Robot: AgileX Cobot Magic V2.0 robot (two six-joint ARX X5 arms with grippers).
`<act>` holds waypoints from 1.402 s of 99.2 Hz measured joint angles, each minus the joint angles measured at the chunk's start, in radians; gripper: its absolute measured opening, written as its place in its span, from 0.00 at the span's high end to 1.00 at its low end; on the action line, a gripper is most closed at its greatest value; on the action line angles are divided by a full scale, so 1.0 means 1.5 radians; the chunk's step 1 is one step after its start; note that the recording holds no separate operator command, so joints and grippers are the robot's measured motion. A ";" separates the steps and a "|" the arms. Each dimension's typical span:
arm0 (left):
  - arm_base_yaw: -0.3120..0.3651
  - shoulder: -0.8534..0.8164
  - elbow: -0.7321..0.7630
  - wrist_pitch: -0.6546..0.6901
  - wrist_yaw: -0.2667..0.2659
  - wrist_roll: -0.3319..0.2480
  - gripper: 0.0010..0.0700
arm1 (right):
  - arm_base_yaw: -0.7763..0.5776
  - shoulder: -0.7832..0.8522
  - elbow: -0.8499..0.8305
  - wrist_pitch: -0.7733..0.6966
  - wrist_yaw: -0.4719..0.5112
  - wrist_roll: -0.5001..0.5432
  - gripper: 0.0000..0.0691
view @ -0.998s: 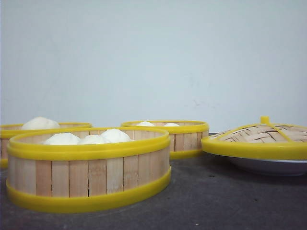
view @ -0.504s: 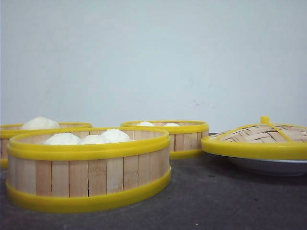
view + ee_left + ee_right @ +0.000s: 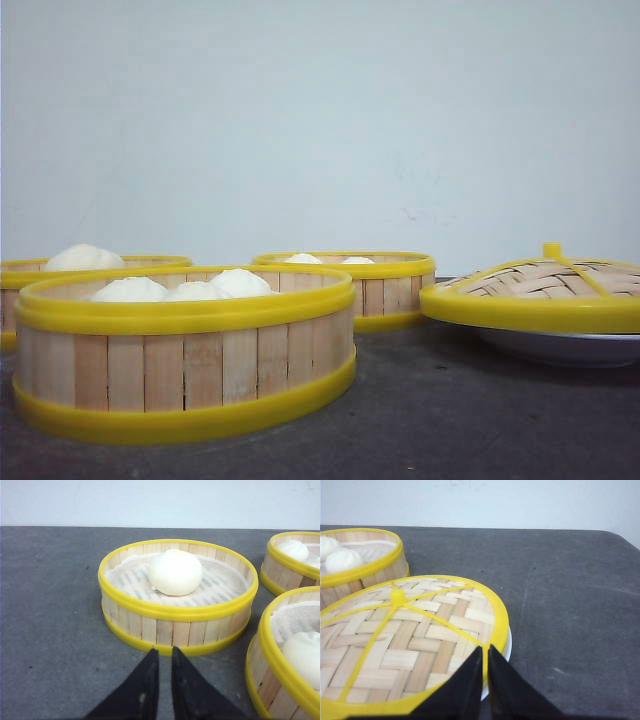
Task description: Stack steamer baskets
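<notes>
Three steamer baskets stand apart on the dark table, each holding white buns. The nearest steamer basket point(image 3: 185, 350) is at the front left, a second point(image 3: 20, 285) sits behind it at the far left, and a third point(image 3: 385, 290) is further back in the middle. In the left wrist view, my left gripper point(image 3: 164, 652) is shut and empty, low over the table just short of the wall of a one-bun basket point(image 3: 177, 625). My right gripper point(image 3: 485, 650) is shut and empty above the edge of the woven lid point(image 3: 405, 640). Neither gripper shows in the front view.
The domed woven lid point(image 3: 540, 290) with yellow rim and knob rests on a white plate point(image 3: 560, 347) at the right. Two more baskets point(image 3: 295, 560) point(image 3: 272, 670) lie close beside the left gripper's basket. Bare table point(image 3: 570, 590) stretches beyond the lid to the table's edge.
</notes>
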 joint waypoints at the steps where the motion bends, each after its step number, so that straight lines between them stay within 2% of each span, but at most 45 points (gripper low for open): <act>1: 0.000 0.000 0.000 0.000 0.000 0.000 0.99 | 0.000 0.000 0.000 0.000 0.000 0.000 0.98; 64: 0.000 0.000 0.000 0.000 0.000 0.000 0.99 | 0.000 0.000 0.000 -0.001 -0.005 0.001 0.98; 83: 0.000 0.000 0.000 0.000 0.000 -0.005 0.99 | 0.000 0.000 0.000 -0.001 -0.005 0.028 0.98; 89: 0.000 0.000 0.000 0.000 0.004 -0.023 0.99 | 0.000 0.000 0.000 -0.001 -0.005 0.042 0.98; 103: 0.000 0.000 0.001 0.000 0.011 -0.096 0.99 | 0.000 0.000 0.001 -0.001 -0.030 0.093 0.98; 115: 0.000 0.001 0.023 -0.018 0.052 -0.171 0.99 | 0.000 0.001 0.034 -0.009 -0.084 0.146 0.98; 122: 0.000 0.004 0.065 -0.022 0.068 -0.203 0.99 | 0.000 0.002 0.080 -0.010 -0.094 0.168 0.98; 129: 0.000 0.009 0.122 -0.020 0.073 -0.221 0.99 | 0.000 0.004 0.137 -0.009 -0.094 0.178 0.98; 139: 0.000 0.032 0.210 -0.027 0.074 -0.221 0.99 | 0.000 0.029 0.221 -0.016 -0.091 0.179 0.98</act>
